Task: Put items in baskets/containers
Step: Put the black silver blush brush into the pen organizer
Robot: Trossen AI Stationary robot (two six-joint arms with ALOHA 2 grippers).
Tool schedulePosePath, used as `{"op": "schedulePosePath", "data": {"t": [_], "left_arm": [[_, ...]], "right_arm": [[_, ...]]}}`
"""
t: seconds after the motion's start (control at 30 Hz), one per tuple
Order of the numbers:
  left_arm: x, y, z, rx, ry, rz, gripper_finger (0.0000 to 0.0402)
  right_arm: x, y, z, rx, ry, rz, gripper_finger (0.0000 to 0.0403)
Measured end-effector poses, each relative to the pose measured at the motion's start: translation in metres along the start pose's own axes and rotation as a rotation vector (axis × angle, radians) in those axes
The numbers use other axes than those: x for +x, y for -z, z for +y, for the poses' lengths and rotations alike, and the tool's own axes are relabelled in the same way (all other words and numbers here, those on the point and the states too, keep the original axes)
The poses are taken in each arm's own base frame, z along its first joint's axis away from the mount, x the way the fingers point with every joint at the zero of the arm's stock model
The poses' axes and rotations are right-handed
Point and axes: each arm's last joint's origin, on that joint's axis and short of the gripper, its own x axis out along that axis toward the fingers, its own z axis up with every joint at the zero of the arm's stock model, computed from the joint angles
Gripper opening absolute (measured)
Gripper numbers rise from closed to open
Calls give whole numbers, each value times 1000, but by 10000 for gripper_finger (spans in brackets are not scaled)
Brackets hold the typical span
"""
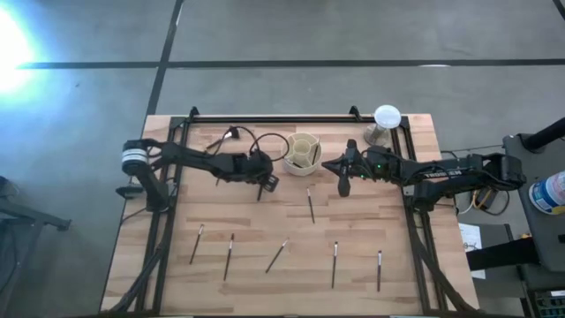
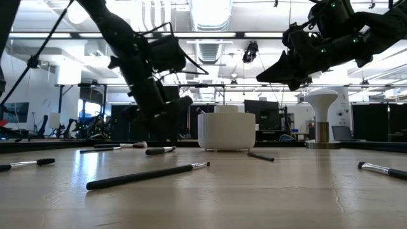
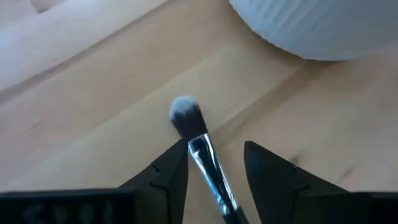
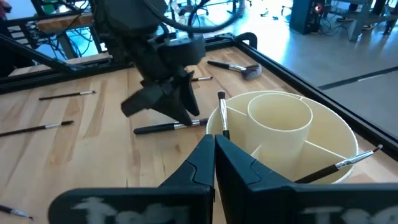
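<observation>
- Left gripper (image 3: 214,165): jaws spread, one dark finger (image 3: 163,177) on each side of a brush (image 3: 200,155), neither visibly pressing it. You cannot tell from the wrist view whether that brush lies on the wood or is just leaving the fingers; judge it as loose.
- Brush between the jaws: long axis runs straight out along the fingers, dark bristle head forward, ferrule and handle back between them. In the right wrist view the same brush (image 4: 166,127) lies flat on the table under the left gripper (image 4: 163,99).
- Holder (image 1: 303,153): in the high view it sits at about 2 o'clock from the left gripper (image 1: 262,179), near but apart. This is the relation your next move turns on: the bristle end points roughly toward the cup wall (image 3: 323,28), not into it.
- Nearer arm: the left is right over this brush; the right gripper (image 1: 345,181) hangs at about 4 o'clock from the holder, jaws pressed together and empty, raised above the cup rim (image 4: 280,134).
- Already in the holder: two brushes leaning in its compartments, one upright (image 4: 222,112), one slanted over the rim (image 4: 341,165).
- Still loose on the table (image 1: 415,265): one brush (image 1: 311,205) at 6 o'clock from the holder, five more along the near row, e.g. (image 1: 229,256), (image 1: 335,263).
- Judgement: you would need a fresh, firm pinch on the handle before any lift toward the cup.
</observation>
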Motion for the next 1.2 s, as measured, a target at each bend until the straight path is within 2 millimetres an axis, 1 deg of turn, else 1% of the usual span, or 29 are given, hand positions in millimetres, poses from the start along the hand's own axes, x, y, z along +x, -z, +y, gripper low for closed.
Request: {"op": "schedulePosePath", "data": {"t": [0.17, 0.3, 0.37, 0.47, 0.6, 0.67, 0.7, 0.8, 0.87, 0.93, 1.0, 1.2], "left_arm": [[13, 1, 5, -7, -36, 25, 151], [17, 2, 7, 7, -50, 31, 150], [18, 2, 7, 25, -53, 34, 142], [17, 3, 9, 47, -62, 49, 112], [13, 4, 11, 90, -72, 80, 48], [8, 4, 13, 114, -85, 90, 19], [6, 4, 14, 126, -82, 98, 12], [-4, 1, 15, 134, -53, 95, 10], [-15, -1, 17, 131, -45, 80, 8], [-27, -9, 16, 113, -16, 0, 2], [-39, -12, 19, 95, -4, -62, 1], [-55, -12, 26, 51, 72, -185, 2]], "right_arm": [[0, 1, 0, -7, 0, 3, 8], [0, 2, 0, -15, -1, 5, 8], [0, 2, 0, -17, 0, 4, 8], [0, 2, 0, -18, 0, 5, 8], [0, 2, 0, -18, 0, 4, 8], [0, 2, 0, -18, 0, 4, 8], [0, 2, 0, -18, 0, 4, 8], [0, 2, 0, -17, 0, 2, 8], [0, 2, 0, -18, 1, 2, 8], [0, 2, 0, -18, 1, 2, 8], [0, 2, 0, -20, 1, 2, 8], [0, 2, 0, -22, 1, 2, 8]]}}
